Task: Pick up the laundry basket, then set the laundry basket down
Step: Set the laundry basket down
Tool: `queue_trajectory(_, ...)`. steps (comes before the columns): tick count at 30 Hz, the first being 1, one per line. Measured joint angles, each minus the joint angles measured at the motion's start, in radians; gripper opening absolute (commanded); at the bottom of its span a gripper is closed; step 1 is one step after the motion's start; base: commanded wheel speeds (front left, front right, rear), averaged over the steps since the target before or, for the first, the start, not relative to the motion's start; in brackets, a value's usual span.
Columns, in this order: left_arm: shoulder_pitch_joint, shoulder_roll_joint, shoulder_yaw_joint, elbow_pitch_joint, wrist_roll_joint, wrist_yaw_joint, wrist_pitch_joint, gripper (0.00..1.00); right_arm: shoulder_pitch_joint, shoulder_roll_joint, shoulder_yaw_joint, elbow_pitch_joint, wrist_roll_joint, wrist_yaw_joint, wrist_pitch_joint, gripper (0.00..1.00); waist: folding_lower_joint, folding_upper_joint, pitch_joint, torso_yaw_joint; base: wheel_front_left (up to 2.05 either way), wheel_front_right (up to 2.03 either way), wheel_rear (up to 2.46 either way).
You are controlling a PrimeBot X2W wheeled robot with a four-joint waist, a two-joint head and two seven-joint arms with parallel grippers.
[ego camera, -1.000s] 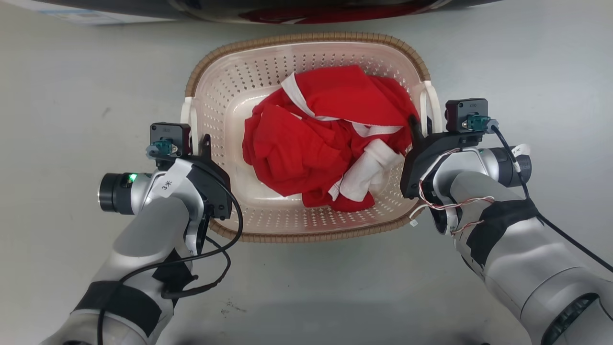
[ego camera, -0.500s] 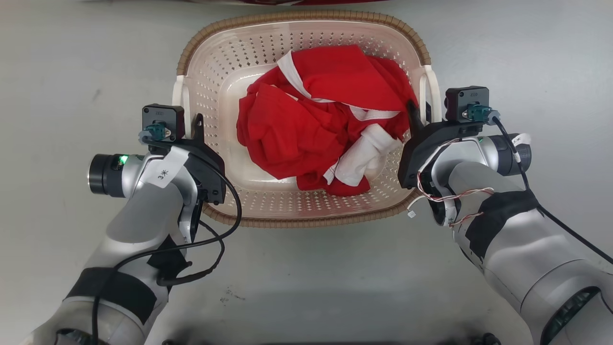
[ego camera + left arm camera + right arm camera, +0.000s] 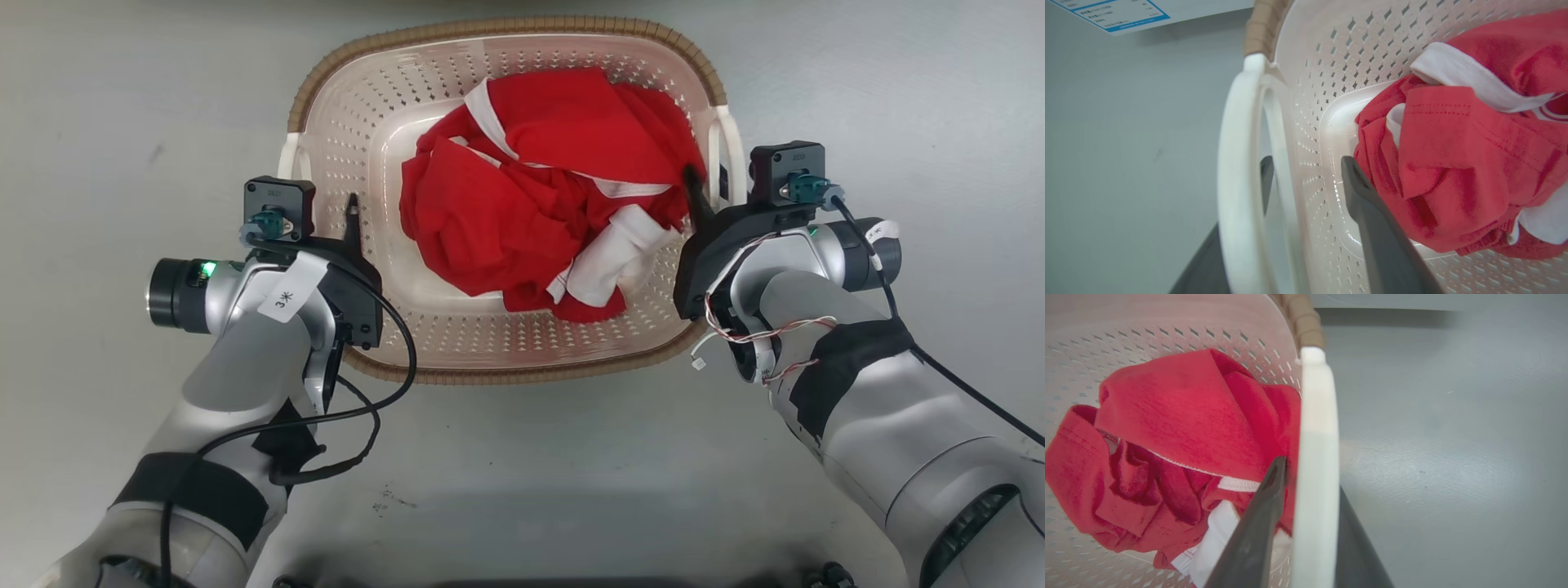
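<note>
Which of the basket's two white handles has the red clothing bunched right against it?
The right handle, straddled by the right claw: red clothing reaches it. At the left handle, bare laundry basket wall lies between.

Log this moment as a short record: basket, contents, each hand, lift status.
basket: laundry basket, cream, brown rim, grey floor around it
contents: crumpled red and white clothes
left hand: open, fingers astride the left handle and wall
right hand: partly open, fingers astride the right handle
lifted: no
</note>
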Motion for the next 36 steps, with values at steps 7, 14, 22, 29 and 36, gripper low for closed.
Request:
queue_trajectory(7, -0.002, -0.006, 0.002, 0.009, 0.0, 0.0, -0.004, 1.0, -0.001, 0.007, 0.007, -0.002, 0.0, 0.0, 0.0, 1.0, 0.0, 0.0, -0.01, -0.002, 0.0, 0.0, 0.0)
queue_trajectory(14, -0.001, -0.007, 0.007, 0.021, -0.002, 0.0, -0.012, 1.0, 0.0, 0.009, 0.009, 0.015, 0.0, 0.0, -0.009, 1.0, 0.0, 0.0, -0.026, -0.006, 0.0, 0.0, 0.0)
queue_trajectory(22, 0.021, -0.007, 0.017, 0.029, -0.008, 0.0, -0.029, 1.0, 0.015, 0.009, 0.008, 0.025, 0.003, 0.0, -0.022, 1.0, 0.0, 0.0, -0.067, -0.009, 0.0, 0.0, 0.0)
queue_trajectory(29, 0.058, -0.008, 0.043, 0.022, -0.02, -0.009, -0.043, 1.0, 0.046, 0.01, 0.003, 0.018, 0.012, 0.0, -0.045, 1.0, -0.0001, -0.0001, -0.13, -0.013, 0.0, 0.0, 0.0)
queue_trajectory(36, 0.116, -0.001, 0.06, -0.005, -0.02, -0.01, -0.048, 1.0, 0.084, 0.011, -0.04, 0.007, 0.033, 0.0, -0.063, 1.0, -0.0001, -0.0001, -0.214, -0.017, 0.0, 0.0, 0.0)
